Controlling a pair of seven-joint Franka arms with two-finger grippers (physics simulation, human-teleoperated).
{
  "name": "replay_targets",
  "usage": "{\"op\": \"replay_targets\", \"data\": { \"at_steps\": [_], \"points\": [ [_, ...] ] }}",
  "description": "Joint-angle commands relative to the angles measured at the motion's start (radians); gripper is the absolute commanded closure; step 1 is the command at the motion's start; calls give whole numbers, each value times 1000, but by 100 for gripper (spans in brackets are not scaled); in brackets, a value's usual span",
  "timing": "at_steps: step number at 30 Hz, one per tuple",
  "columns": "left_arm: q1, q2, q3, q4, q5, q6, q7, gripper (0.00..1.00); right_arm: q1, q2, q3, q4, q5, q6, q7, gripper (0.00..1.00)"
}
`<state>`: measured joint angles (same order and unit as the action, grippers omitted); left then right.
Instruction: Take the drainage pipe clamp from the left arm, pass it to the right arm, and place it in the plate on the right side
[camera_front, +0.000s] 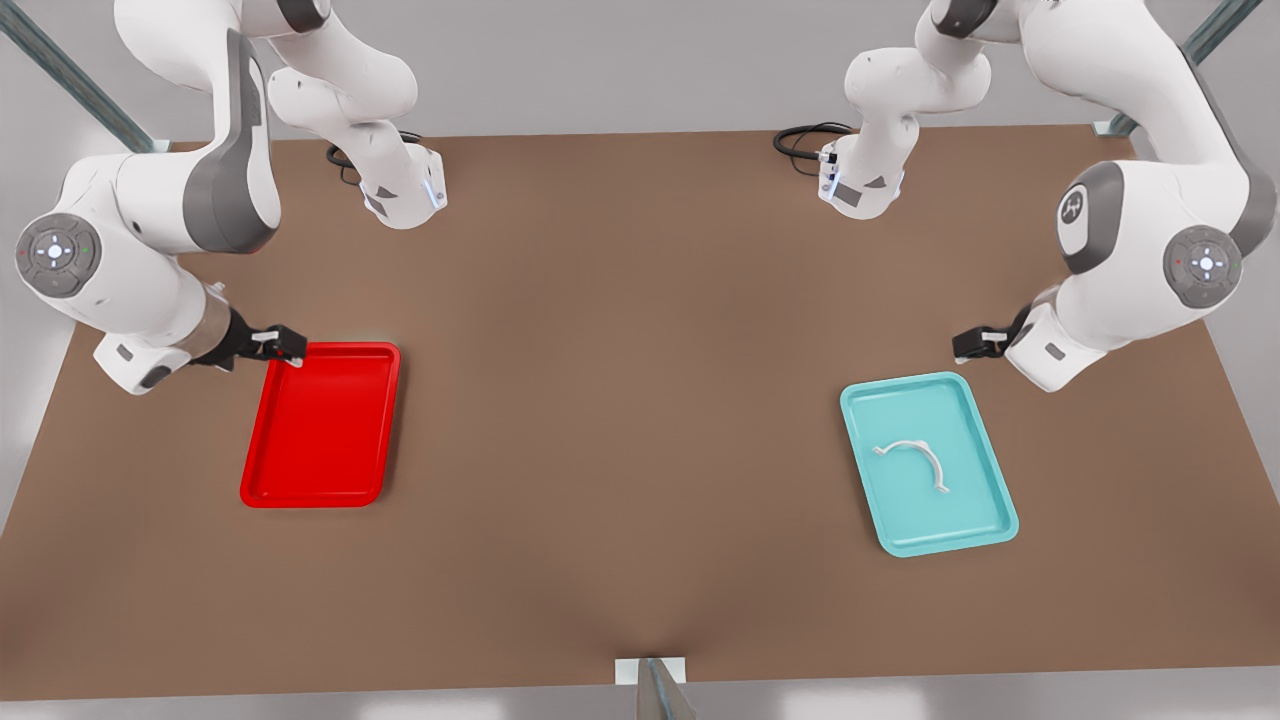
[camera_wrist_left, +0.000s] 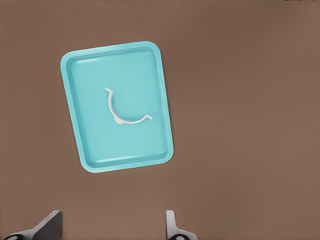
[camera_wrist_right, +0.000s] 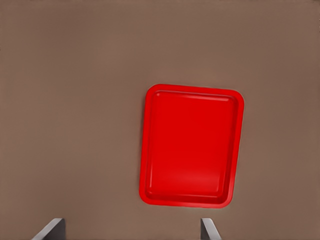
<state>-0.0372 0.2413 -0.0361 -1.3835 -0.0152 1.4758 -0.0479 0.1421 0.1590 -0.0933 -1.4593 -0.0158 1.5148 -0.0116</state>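
The white drainage pipe clamp (camera_front: 912, 444) (camera_wrist_left: 130, 122) lies flat in the teal tray (camera_front: 965, 520) (camera_wrist_left: 90, 75) on the front view's right. My left gripper (camera_front: 968, 345) (camera_wrist_left: 111, 221) hovers open just beyond that tray's far edge, holding nothing. On the front view's left sits the red plate (camera_front: 320, 430) (camera_wrist_right: 190, 145) with nothing in it. My right gripper (camera_front: 290, 348) (camera_wrist_right: 131, 226) hangs open over the plate's far left corner, also holding nothing.
Both trays rest on a brown table (camera_front: 620, 400), with a broad stretch of bare tabletop between them. The two arm bases (camera_front: 405, 190) (camera_front: 860, 180) stand at the far edge with black cables beside them. A metal bracket (camera_front: 652, 680) sits at the near edge.
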Motion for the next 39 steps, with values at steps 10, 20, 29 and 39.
{"op": "replay_targets", "data": {
  "at_steps": [10,20,29,39],
  "points": [
    [66,246,130,-381,-137,948,161,0,-1,5,-2,8,0,42,-14,0],
    [42,392,127,-479,-158,1135,171,0,-9,11,-2,8,4,42,-31,0],
    [30,403,128,-493,-155,1134,194,45,-13,11,-2,8,2,42,-31,0],
    [28,415,127,-491,-157,1134,192,64,-21,13,-2,8,0,42,-36,0]
  ]
}}
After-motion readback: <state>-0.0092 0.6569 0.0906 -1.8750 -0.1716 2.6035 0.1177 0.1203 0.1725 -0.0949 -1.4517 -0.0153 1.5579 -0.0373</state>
